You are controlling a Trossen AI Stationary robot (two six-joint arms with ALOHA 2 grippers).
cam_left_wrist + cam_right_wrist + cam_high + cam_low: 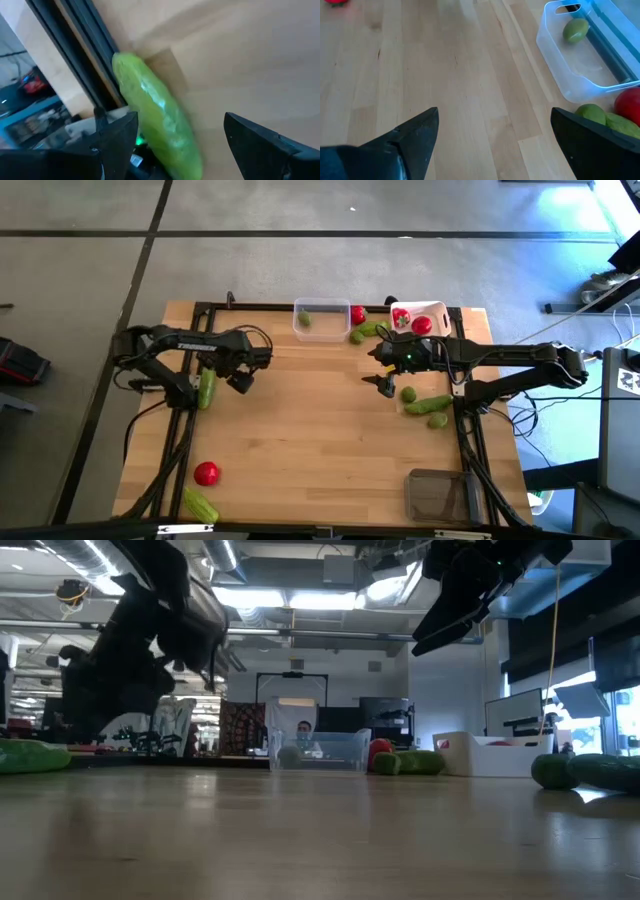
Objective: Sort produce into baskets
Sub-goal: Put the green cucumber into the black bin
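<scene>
My left gripper (243,380) is open and hangs above the table's left part. In the left wrist view (180,117) a bumpy green cucumber (155,117) lies lengthwise on the wood beside the black rail, between and beyond the fingers; it also shows in the high view (206,388). My right gripper (384,385) is open and empty, above the table right of the middle (495,112). The clear tub (320,318) holds one olive-green fruit (575,30). The white tub (428,310) holds red pieces (412,321). The dark grey tub (436,495) stands at the near right.
A red piece (358,313), a cucumber (372,329) and a green fruit (356,336) lie between the far tubs. A fruit (409,393), a cucumber (430,404) and another fruit (437,420) lie at the right. A red piece (206,473) and a cucumber (200,504) lie near left. Black frame rails (180,450) run along both sides.
</scene>
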